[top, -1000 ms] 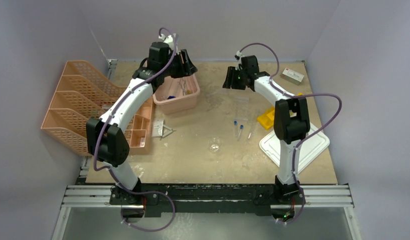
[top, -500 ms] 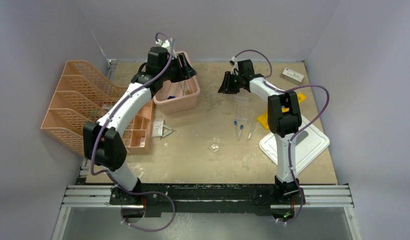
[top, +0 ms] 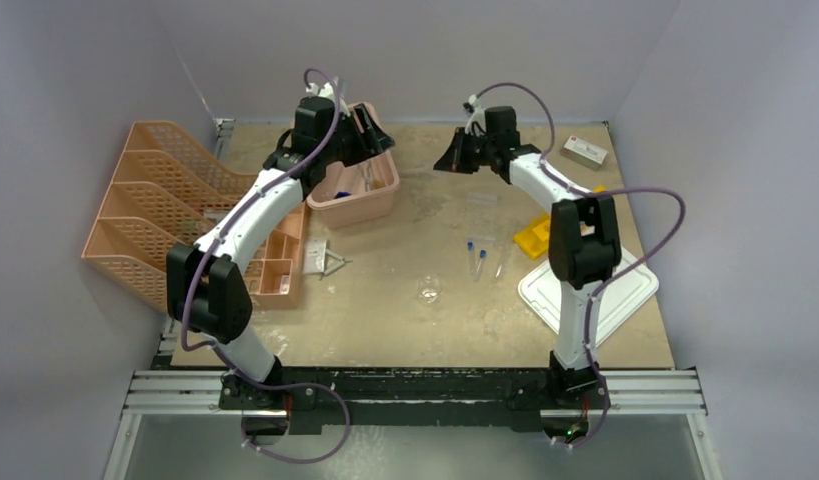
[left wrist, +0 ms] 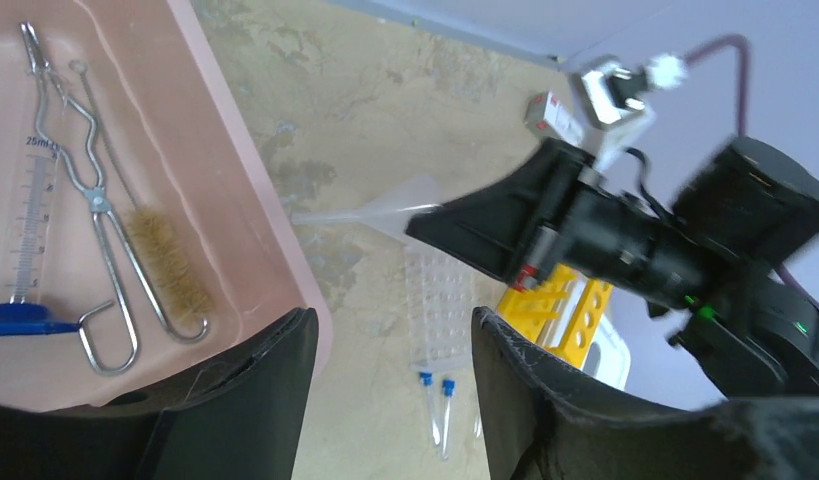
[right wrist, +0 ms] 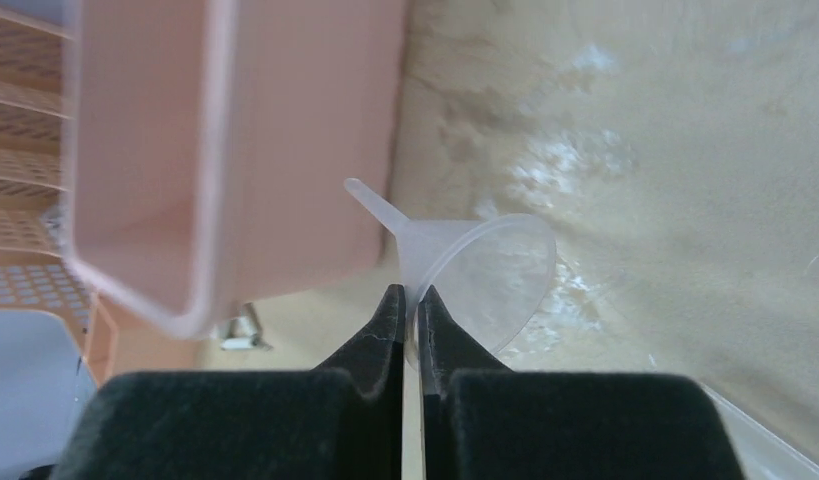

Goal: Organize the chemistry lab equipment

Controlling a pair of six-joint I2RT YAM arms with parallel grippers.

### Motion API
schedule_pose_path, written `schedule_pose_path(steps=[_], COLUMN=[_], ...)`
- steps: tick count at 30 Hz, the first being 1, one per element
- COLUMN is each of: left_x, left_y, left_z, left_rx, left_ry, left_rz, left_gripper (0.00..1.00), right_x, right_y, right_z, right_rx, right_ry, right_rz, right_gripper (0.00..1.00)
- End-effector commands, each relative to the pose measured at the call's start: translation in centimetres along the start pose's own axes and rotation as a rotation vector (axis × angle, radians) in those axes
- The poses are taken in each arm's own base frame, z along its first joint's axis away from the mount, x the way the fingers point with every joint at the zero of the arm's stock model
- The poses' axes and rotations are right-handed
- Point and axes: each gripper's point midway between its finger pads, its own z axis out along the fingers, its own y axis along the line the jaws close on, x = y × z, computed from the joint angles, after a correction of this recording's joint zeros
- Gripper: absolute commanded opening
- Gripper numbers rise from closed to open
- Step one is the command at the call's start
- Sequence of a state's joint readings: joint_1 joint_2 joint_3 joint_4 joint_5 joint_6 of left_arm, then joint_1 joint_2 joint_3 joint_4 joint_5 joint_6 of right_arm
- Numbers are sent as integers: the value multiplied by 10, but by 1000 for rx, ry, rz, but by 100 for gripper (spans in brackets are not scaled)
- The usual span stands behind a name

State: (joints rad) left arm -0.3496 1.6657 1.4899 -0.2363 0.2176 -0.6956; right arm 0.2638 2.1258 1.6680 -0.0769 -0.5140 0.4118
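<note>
My right gripper (right wrist: 407, 300) is shut on the rim of a clear plastic funnel (right wrist: 475, 275), held above the table beside the pink bin (right wrist: 235, 150). In the top view the right gripper (top: 447, 160) hangs at the back centre. My left gripper (left wrist: 395, 340) stands open and empty over the bin's right wall (left wrist: 255, 200). Inside the bin lie metal scissor-tongs (left wrist: 95, 200), a wire tube brush (left wrist: 165, 265) and a blue-ended measuring cylinder (left wrist: 25, 240). Two blue-capped tubes (top: 475, 255), a clear rack (top: 482, 205), a yellow holed rack (top: 533, 238) and a tiny beaker (top: 428, 292) rest on the table.
Orange mesh file trays (top: 155, 215) line the left side. The bin's white lid (top: 625, 290) lies at the right near the right arm. A small box (top: 584, 152) sits at the back right. A small metal item (top: 330, 262) lies beside the trays.
My right gripper has shut on the funnel and raised it toward the back of the table. The left gripper has stayed almost in place over the bin.
</note>
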Motion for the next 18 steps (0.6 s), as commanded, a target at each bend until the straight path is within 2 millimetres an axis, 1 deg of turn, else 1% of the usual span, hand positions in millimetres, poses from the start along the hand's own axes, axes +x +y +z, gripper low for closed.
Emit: schedule_pose_path(steps=[1,3,5,7,10,13,16,18], left_x=[-35,-35,-40,-43,-50,-55,-60,-61], left_y=[-25,-30,-43,-50,-58,-72,-85,-88], left_z=[-2,3,6,6,5,-4,-16,-20], left_rx=[72,104,179,229,286,375,467,499], left_ry=[-138,-139,-153,-179,-211,-237,-271,-286], left_rz=[-101,-152,-192,-231,-276,-312,-344,-354], left_gripper=[59,60,60,60,60,59,59,60], right_x=[-74,-83,-89,-93,-88,-83,-80,-79], right_y=[80,100,125,142,161,166,166,164], right_z=[-77,-99,-117,-128,-138,-144,-143,-142], right_rx=[-144,-201,-288,-351,-452,-482,-481,-481], right_ry=[-245,-284,-308,-325,-303,-294,-283,-280], right_rz=[-115,-131,-153,-157,-114,-111,-112,-101], right_gripper=[0,0,0,0,0,0,0,0])
